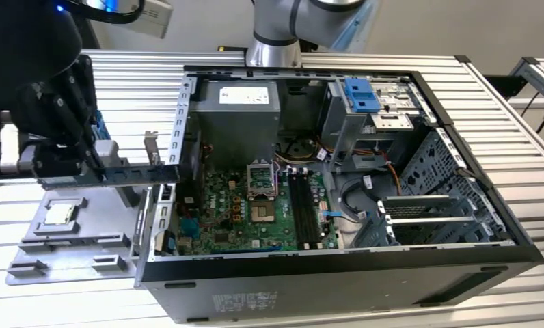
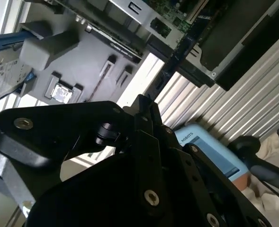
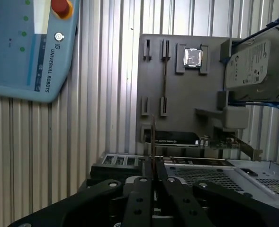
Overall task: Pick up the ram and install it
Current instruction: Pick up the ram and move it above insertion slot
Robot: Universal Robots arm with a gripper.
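Note:
In the first wrist view my gripper [image 3: 152, 178] has its two black fingers pressed together on the ram [image 3: 152, 142]. I see the ram edge-on, as a thin dark stick rising from between the fingertips. It hangs above the grey parts tray [image 3: 177, 94], near a second ram stick standing in the tray's holders. In the exterior view the gripper [image 1: 72, 167] is at the exterior view's left, over the tray [image 1: 72, 239] and outside the open computer case [image 1: 345, 273]. The motherboard's long black slots [image 1: 301, 205] lie inside the case. In the second wrist view the fingertips [image 2: 144, 106] are together.
The tray also carries a small square silver chip [image 3: 193, 57], a silver hard drive in a blue frame [image 3: 253, 66] and a dark expansion card [image 3: 177, 138]. A light blue pendant [image 3: 30, 47] lies on the slatted table. The case's metal wall [image 1: 176, 130] stands between tray and motherboard.

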